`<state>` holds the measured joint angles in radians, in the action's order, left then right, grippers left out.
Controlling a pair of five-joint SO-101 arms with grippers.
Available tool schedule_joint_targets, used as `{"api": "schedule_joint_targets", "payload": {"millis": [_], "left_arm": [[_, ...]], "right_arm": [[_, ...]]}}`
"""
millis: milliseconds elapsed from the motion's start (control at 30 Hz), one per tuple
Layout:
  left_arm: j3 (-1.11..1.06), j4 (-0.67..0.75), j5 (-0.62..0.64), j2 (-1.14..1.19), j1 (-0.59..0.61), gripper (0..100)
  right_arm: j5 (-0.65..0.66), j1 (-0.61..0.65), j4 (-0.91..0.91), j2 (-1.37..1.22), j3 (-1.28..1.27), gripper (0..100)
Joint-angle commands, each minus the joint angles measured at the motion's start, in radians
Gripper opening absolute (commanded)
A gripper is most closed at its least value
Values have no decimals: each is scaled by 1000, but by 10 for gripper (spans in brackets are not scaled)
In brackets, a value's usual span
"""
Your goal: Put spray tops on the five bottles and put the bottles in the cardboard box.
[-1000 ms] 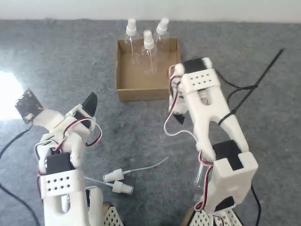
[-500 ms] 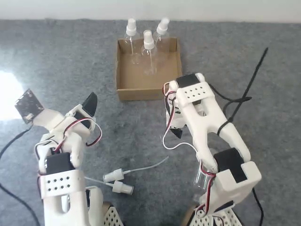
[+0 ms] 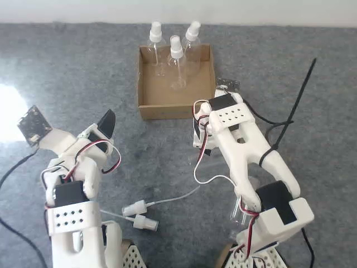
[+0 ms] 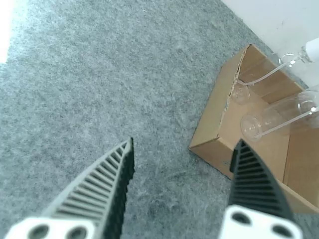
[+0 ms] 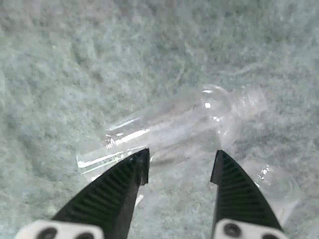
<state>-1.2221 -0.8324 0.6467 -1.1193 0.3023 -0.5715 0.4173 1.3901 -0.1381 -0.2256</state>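
My right claw (image 5: 182, 155) has drawn back from the cardboard box (image 3: 146, 110) and now hangs spread over a capless bottle (image 5: 169, 130), ready to grasp it.

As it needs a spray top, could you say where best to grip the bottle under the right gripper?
Probably across the mid-body of the bottle, from above with the right gripper turned crosswise to its length: it lies flat on the carpet, and its threaded neck must stay free.

Brown square cardboard box (image 3: 167, 111) at 12 o'clock on grey carpeted table (image 3: 67, 67), three clear capped plastic bottles (image 3: 176, 64) standing in its far half, two loose white spray tops (image 3: 135, 209) at 7 o'clock, uncapped clear plastic bottle (image 5: 164, 132) lying at 5 o'clock.
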Motion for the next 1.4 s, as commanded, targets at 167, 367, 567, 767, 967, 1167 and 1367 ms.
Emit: {"api": "schedule_joint_targets", "payload": {"millis": [167,367,567,767,967,1167,1367], "left_arm": [[4,23,-8,-14,0,291],[4,23,-8,-14,0,291],[4,23,-8,-14,0,291],[4,23,-8,-14,0,291],[4,23,-8,-14,0,291],[4,23,-8,-14,2,291],[4,23,-8,-14,3,291]], "right_arm": [[9,-31,-47,-113,-20,308],[9,-33,-68,-119,-25,308],[8,-33,-97,-120,-26,310],[6,-36,-119,-120,-28,308],[-35,-36,-119,-120,-28,308],[-35,-36,-114,-120,-31,307],[-35,-33,-116,-119,-58,301]]}}
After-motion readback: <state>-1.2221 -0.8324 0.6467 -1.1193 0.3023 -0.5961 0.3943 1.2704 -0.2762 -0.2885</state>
